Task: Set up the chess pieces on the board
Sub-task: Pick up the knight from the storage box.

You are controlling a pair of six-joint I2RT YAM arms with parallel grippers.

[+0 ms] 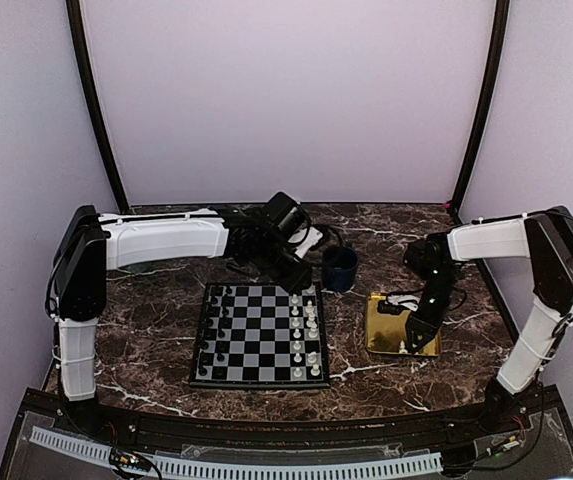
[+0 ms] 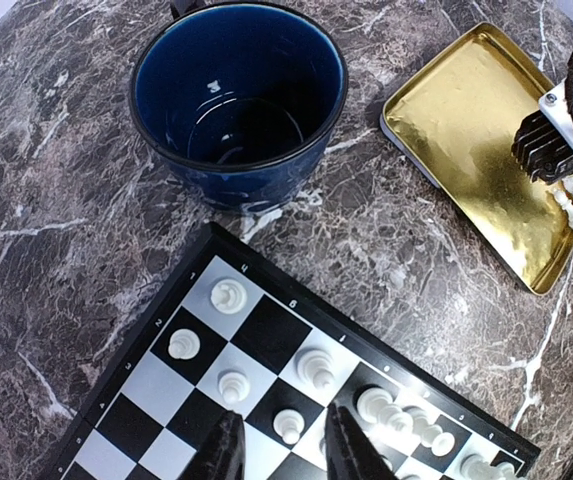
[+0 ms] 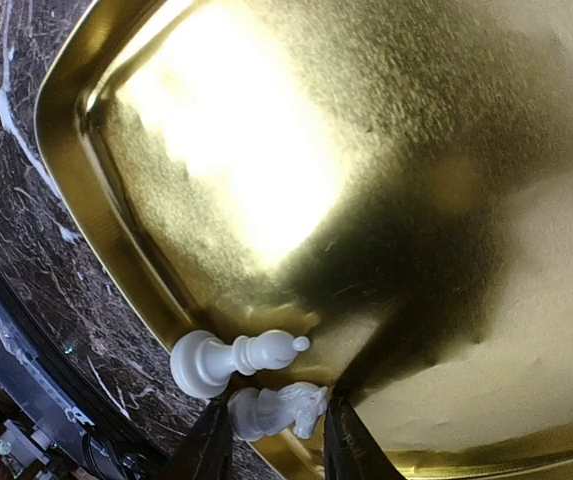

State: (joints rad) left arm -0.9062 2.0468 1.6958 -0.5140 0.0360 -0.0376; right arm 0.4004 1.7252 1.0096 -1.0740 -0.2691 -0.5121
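Marble worktop (image 1: 146, 330) is carrying the board (image 1: 258, 335). Left hand (image 2: 282, 414) is hovering over its pieces (image 2: 288, 427), narrowly open; right hand (image 3: 277, 406) is straddling a knight (image 3: 271, 413) in the tray (image 3: 446, 200) beside it.

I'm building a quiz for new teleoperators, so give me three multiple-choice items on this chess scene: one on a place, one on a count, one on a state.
1. Where does the blue mug stand, relative to the chessboard and the gold tray?
A. on the chessboard
B. in the gold tray
C. on the table, past the chessboard's far right corner

2. How many white pieces show in the gold tray?
A. none
B. two
C. five

3. How do those pieces rest?
A. upright
B. on their sides
C. stacked

Answers:
1. C, the top view shows it on the marble.
2. B, a bishop and a knight sit in one corner.
3. B, both lie flat in the right wrist view.
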